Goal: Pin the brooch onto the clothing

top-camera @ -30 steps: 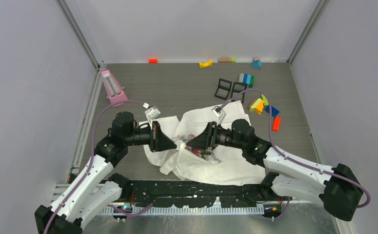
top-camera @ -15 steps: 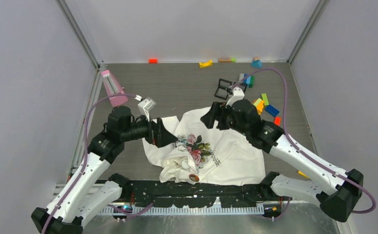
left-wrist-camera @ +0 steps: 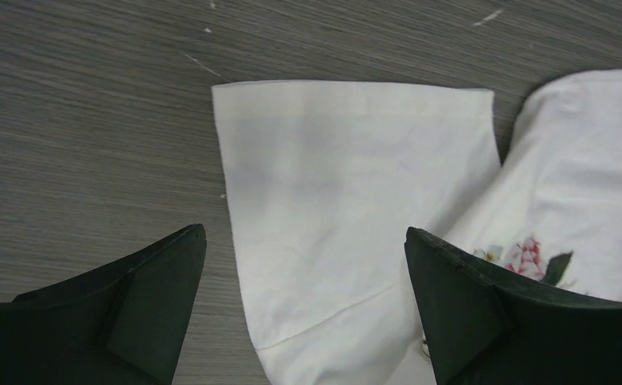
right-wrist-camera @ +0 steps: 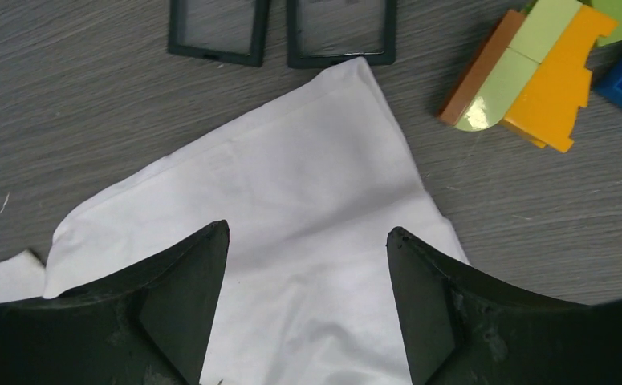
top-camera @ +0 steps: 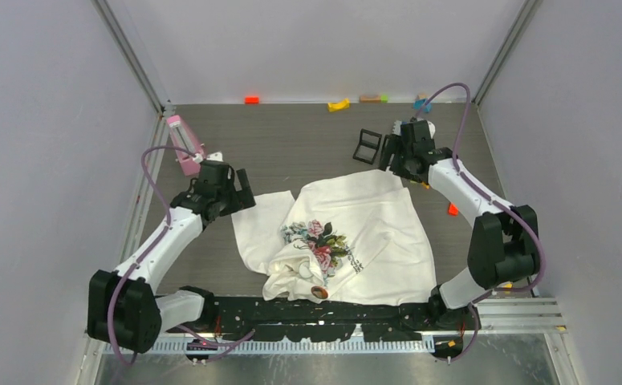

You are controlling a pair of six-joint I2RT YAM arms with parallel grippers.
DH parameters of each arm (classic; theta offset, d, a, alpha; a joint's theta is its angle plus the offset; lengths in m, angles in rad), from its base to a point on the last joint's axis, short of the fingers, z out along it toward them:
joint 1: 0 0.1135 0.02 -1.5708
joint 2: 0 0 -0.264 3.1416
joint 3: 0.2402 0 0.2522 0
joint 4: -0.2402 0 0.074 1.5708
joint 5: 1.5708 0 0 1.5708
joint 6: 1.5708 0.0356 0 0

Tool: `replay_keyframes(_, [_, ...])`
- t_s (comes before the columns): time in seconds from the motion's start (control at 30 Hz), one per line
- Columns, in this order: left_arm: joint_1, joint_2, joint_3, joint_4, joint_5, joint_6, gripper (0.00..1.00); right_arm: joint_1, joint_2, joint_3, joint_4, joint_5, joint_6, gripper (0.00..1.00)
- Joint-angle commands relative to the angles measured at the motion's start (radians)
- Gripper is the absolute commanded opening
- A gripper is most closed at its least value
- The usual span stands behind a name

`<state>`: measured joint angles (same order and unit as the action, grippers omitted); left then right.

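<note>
The left gripper [left-wrist-camera: 303,234] and right gripper [right-wrist-camera: 307,231] gape empty over the T-shirt [top-camera: 371,224], an unidentifiable brownish speck [top-camera: 318,291] at its bunched 6 o'clock hem

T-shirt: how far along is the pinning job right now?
Looks done: the T-shirt lies spread out, rose print up. A small round brown item sits at its bunched near hem, possibly the brooch; whether it is pinned cannot be told. In hand: nothing. The left hand and right hand are both open and empty over the shirt's edges. Left: confirming the pin is fastened.
</note>
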<state>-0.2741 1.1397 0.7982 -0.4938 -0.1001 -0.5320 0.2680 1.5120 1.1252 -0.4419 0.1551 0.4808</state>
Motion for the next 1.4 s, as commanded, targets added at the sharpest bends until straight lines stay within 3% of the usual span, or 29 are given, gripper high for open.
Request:
replay_keyframes(0.0, [0.029, 0.090, -0.004, 0.082, -0.157, -0.030, 0.96, -0.075, 0.067, 0.073, 0.045, -0.043, 0.004, 0.77])
replay_keyframes(0.2, [0.032, 0.238, 0.030, 0.119, -0.179, -0.023, 0.86, -0.139, 0.153, 0.097, 0.085, -0.065, 0.006, 0.76])
replay_keyframes(0.57, [0.036, 0.414, 0.087, 0.153, -0.176, -0.033, 0.84, -0.149, 0.296, 0.147, 0.069, -0.051, -0.049, 0.73])
replay_keyframes(0.8, [0.036, 0.466, 0.102, 0.160, -0.174, -0.029, 0.66, -0.151, 0.322, 0.157, 0.069, -0.060, -0.051, 0.70])
replay_keyframes(1.17, [0.038, 0.515, 0.109, 0.161, -0.180, -0.027, 0.60, -0.154, 0.380, 0.178, 0.074, -0.065, -0.070, 0.69])
replay_keyframes(1.37, [0.060, 0.531, 0.106, 0.172, -0.155, -0.044, 0.44, -0.156, 0.410, 0.180, 0.074, -0.111, -0.071, 0.65])
